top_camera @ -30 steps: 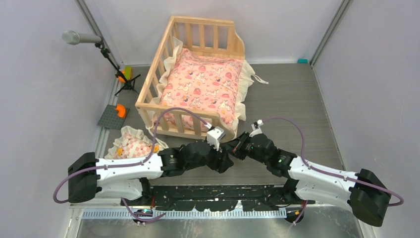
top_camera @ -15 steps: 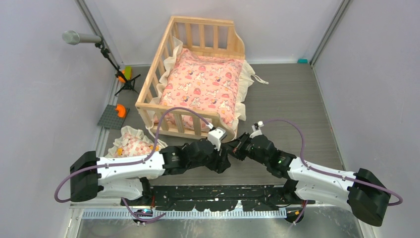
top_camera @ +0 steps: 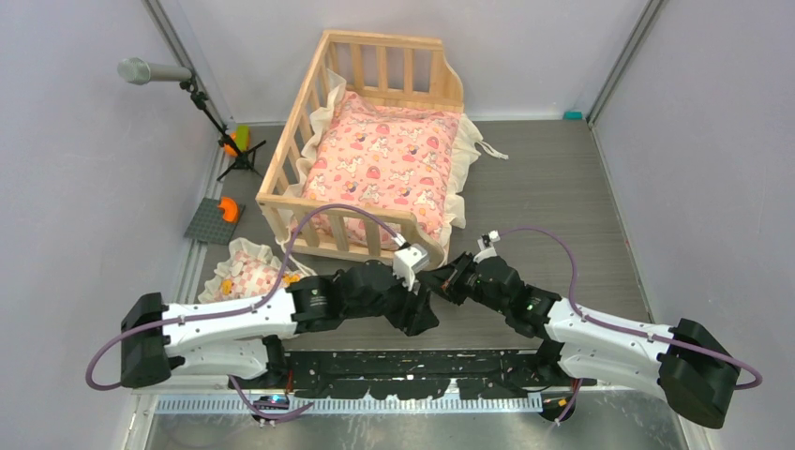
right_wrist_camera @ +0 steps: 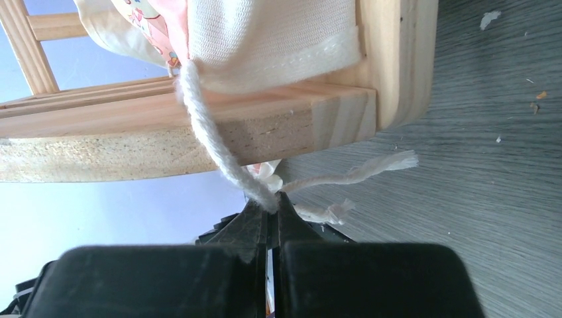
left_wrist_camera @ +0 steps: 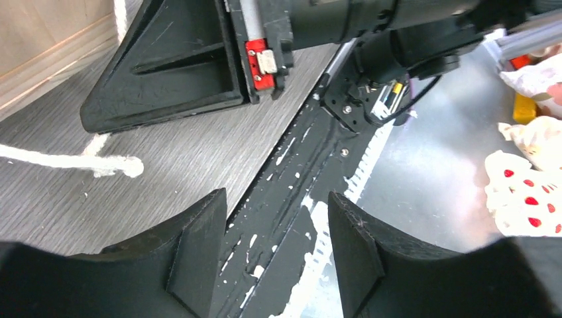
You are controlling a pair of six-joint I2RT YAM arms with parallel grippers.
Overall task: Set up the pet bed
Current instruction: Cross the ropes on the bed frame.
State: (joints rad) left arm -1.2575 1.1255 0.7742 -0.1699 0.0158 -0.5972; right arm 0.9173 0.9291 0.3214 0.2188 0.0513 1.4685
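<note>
The pale slatted wooden pet bed stands slightly left of centre on the grey bench, with a pink printed frilled cushion inside. At its near corner the right gripper has its jaws pinched on a white twisted cord. The left gripper has its jaws apart and empty.

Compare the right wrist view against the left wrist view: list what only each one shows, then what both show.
Right wrist only: the right gripper shut on a white cord that hangs from the cushion frill over a corner of the pet bed. Left wrist only: the left gripper open with nothing between its fingers, the black base rail, and white cloth with red spots. Both: the grey table, pale bed wood and loose white cord ends.
</note>
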